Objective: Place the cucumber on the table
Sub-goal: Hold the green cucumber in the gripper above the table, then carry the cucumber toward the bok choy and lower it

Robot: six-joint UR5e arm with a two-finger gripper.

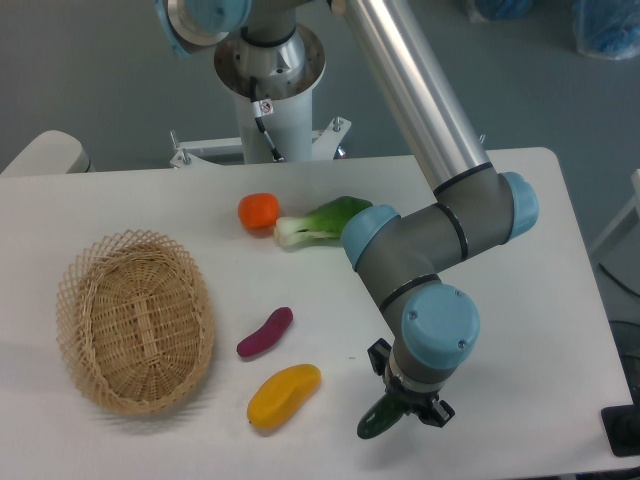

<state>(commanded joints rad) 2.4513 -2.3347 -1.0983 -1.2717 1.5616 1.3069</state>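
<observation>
The black two-finger claw (408, 403) appears clamped on the slim, dark green glossy cucumber (380, 418), low over the large white table (520, 300), right of a yellow fruit (284, 395).

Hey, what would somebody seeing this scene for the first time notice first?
The big grey-and-blue arm sweeping in from the top, its gripper low at the table's front edge with a dark green cucumber in its jaws. Next, the empty wicker basket at left, with bright produce scattered between.
</observation>
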